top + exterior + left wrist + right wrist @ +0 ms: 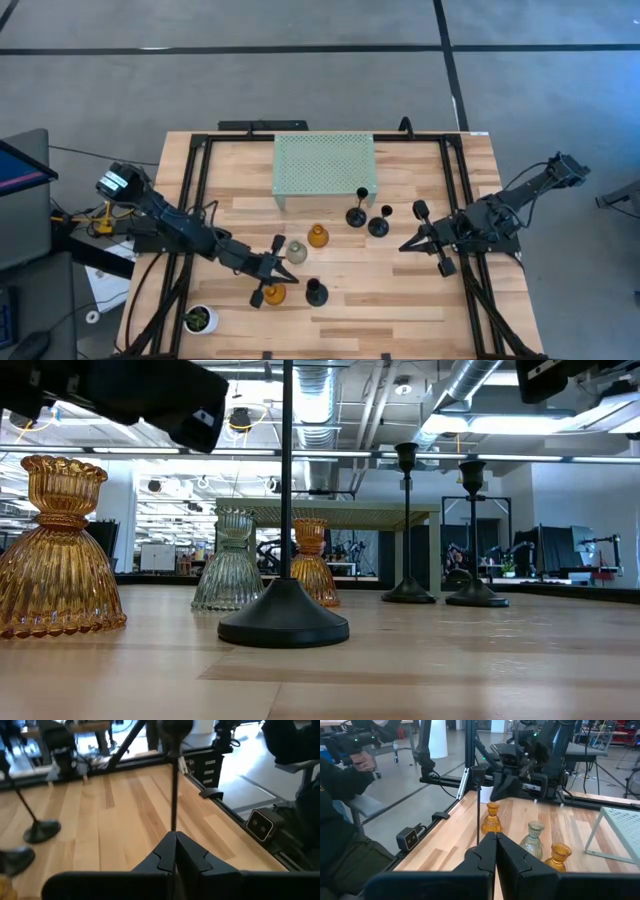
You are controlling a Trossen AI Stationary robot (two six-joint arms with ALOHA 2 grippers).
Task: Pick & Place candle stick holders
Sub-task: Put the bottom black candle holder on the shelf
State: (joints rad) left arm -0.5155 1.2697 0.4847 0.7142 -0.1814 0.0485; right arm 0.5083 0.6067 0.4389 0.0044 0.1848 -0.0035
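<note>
Six candle stick holders stand upright on their bases on the wooden table. Two black ones stand near the pale green stand. An amber one and the pale grey one stand mid-table. Another amber one and the third black one stand nearer. My left gripper is shut and empty. The black holder's stem stands just beyond its tips; whether they touch, I cannot tell. My right gripper is shut and empty, right of the group.
The pale green perforated stand stands at the table's far middle. A small white pot with a green plant sits at the near left corner. Black frame rails run along the table's sides. A seated person shows beyond the table.
</note>
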